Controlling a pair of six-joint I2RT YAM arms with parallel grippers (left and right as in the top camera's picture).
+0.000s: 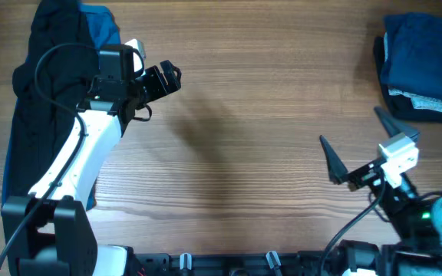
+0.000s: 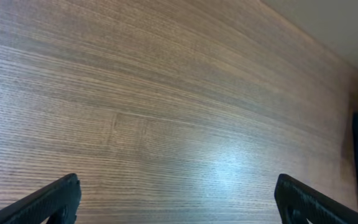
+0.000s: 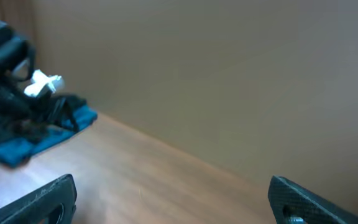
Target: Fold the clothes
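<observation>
Overhead: dark clothes (image 1: pixel 25 153) lie heaped at the table's (image 1: pixel 244 92) left edge, with a folded stack (image 1: pixel 424 69) at its far right corner. The left gripper (image 1: pixel 163 79) and right gripper (image 1: pixel 363 142) hold nothing. Left wrist: jaws spread wide above wood. Right wrist: jaws wide, with a blue garment (image 3: pixel 36 143) well apart.

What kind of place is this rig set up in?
Probably a lab bench for clothes-folding trials: bare wooden table, loose dark clothes heaped at its left, a folded stack at its right, plain wall.

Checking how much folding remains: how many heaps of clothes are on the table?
2: a loose dark-and-blue heap at the overhead view's left side, and a folded stack at its upper right. Garments inside may be hidden.
</observation>
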